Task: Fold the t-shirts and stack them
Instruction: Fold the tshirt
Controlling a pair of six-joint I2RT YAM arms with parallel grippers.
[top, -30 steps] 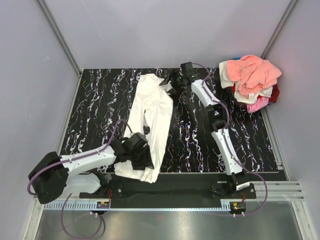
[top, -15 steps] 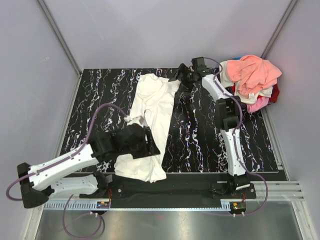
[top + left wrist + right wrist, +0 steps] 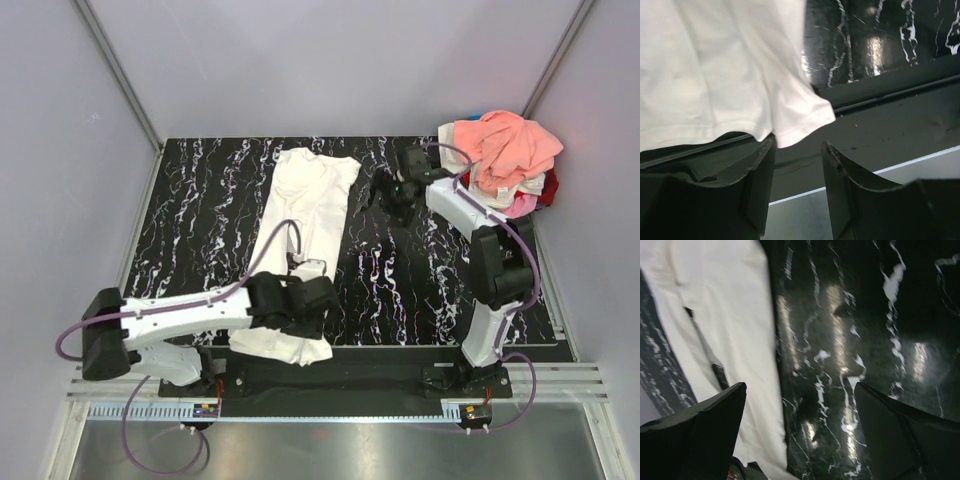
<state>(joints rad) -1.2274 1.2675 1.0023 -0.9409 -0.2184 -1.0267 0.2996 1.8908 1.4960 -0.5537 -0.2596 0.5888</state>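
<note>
A white t-shirt lies as a long folded strip from the far middle of the table to its near edge. My left gripper hovers over the strip's near end, partly open and empty. In the left wrist view a corner of the white shirt lies just beyond the fingertips. My right gripper is open and empty over bare table, to the right of the shirt's far end. In the right wrist view the white shirt lies to the left.
A pile of salmon-peach, cream, pink and red shirts sits at the back right corner. The black marbled table ends at a dark rail and metal ledge at the near edge. Grey walls enclose three sides.
Both grippers have let go of the white shirt. The right one moved right, off its far corner. The left one rose above the near end. The shirt now lies flat and straight.
</note>
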